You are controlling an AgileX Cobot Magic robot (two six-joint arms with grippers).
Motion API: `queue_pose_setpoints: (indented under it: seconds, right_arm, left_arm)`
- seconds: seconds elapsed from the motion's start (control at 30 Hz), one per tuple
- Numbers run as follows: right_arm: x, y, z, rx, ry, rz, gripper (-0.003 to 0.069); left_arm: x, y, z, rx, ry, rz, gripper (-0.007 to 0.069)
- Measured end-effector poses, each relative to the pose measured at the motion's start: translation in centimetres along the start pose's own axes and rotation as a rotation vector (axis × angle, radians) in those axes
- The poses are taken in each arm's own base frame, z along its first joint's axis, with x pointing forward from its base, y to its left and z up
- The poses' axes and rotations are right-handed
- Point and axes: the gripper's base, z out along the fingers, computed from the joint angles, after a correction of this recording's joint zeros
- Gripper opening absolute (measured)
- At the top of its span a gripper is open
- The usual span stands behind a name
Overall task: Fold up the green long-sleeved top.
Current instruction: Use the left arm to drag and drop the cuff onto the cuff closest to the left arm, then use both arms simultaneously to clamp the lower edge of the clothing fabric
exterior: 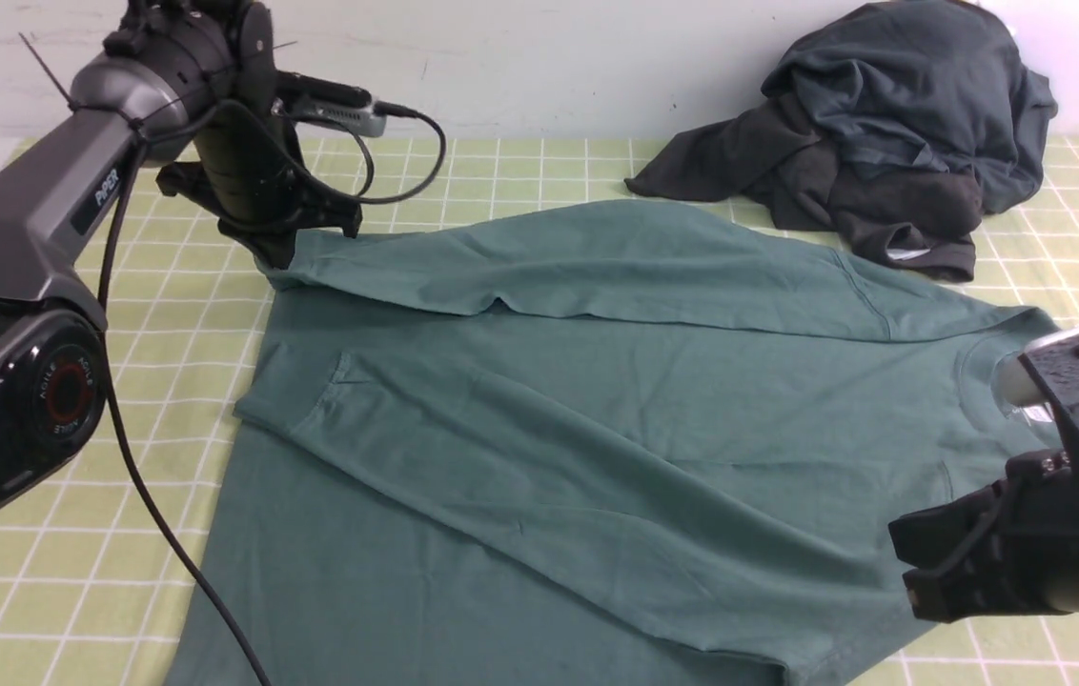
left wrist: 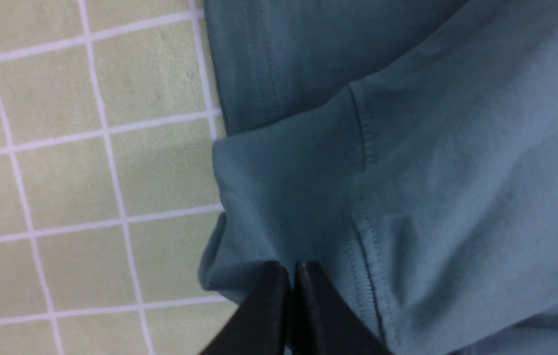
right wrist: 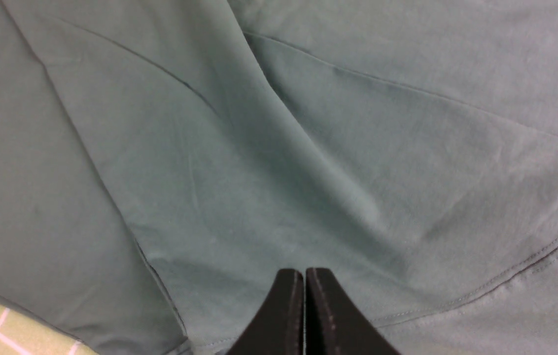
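The green long-sleeved top (exterior: pixel 597 400) lies spread on the checked table, with both sleeves laid across its body. The far sleeve ends in a cuff (exterior: pixel 296 267) at the left, where my left gripper (exterior: pixel 277 255) is. In the left wrist view the left gripper (left wrist: pixel 293 266) is shut, and the cuff's edge (left wrist: pixel 259 197) is bunched at its tips. My right gripper (right wrist: pixel 304 270) is shut with nothing between its fingers. It hovers over flat green cloth (right wrist: pixel 308 148) near the neckline (exterior: pixel 978 348). The right arm's head (exterior: pixel 978 562) shows at the lower right.
A dark charcoal garment (exterior: pixel 892 124) lies heaped at the back right, its edge close to the top's shoulder. The yellow-green checked cloth (exterior: pixel 520 167) covers the table. The left arm's cable (exterior: pixel 168 543) hangs down over the top's left side. A pale wall stands behind.
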Motion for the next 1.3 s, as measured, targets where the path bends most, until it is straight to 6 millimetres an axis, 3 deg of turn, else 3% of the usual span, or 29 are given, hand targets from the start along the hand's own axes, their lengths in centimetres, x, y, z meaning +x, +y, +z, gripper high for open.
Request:
queue_pose_setpoints:
  seconds: [0.1,0.13,0.17,0.23,0.33,0.4,0.43,0.5,0.53,0.63,0.77,1.03,1.13,1.3]
  right_arm:
    - [0.0,0.0,0.0,0.0,0.001,-0.003,-0.0001]
    - [0.0,0.0,0.0,-0.002,0.005,-0.003,-0.0001]
    - [0.1,0.0,0.0,-0.003,0.006,-0.003,-0.0001]
    - [0.2,0.1,0.0,-0.01,0.022,-0.003,-0.0001]
    - [0.3,0.1,0.0,-0.015,0.031,-0.003,-0.0001]
    - [0.1,0.3,-0.4,-0.02,0.024,-0.007,-0.0001]
    - [0.0,0.3,-0.4,-0.02,0.021,-0.008,-0.0001]
    - [-0.4,0.4,-0.9,-0.023,0.004,-0.012,-0.0001]
    - [-0.4,0.4,-0.9,-0.023,0.003,-0.012,-0.0001]
    - [-0.6,0.4,-1.0,-0.026,0.001,-0.014,-0.0001]
    - [-0.5,0.4,-1.0,-0.025,0.006,-0.02,-0.0001]
    - [-0.5,0.4,-1.0,-0.024,0.009,-0.027,-0.0001]
    - [-0.4,0.4,-1.0,-0.027,0.015,-0.028,-0.0001]
    - [-0.3,0.5,-1.0,-0.034,0.031,-0.031,-0.0001]
  left_arm:
    - [-0.3,-0.7,-2.1,-0.007,-0.034,0.034,-0.0002]
    - [-0.4,-1.1,-4.5,-0.008,-0.072,0.045,-0.0002]
    - [-0.4,-1.1,-4.8,-0.009,-0.074,0.048,-0.0002]
    - [0.1,-2.1,-9.5,-0.006,-0.136,0.071,-0.0002]
    - [1.5,-3.0,-12.6,0.005,-0.148,0.095,-0.0002]
    - [4.0,-3.7,-13.7,0.018,-0.095,0.117,-0.0002]
    - [4.4,-3.8,-13.3,0.019,-0.074,0.121,-0.0002]
    - [7.2,-4.4,-12.1,0.028,0.032,0.125,-0.0002]
    - [7.4,-4.4,-12.1,0.028,0.039,0.123,-0.0002]
    - [10.8,-5.0,-8.5,0.03,0.187,0.147,-0.0002]
    - [12.5,-5.4,-6.4,0.039,0.233,0.158,0.0001]
    - [13.6,-5.5,-7.8,0.057,0.271,0.124,0.0096]
    - [15.5,-6.5,-9.4,0.095,0.271,0.142,0.0172]
    - [20.8,-8.4,-9.4,0.125,0.383,0.246,0.0272]
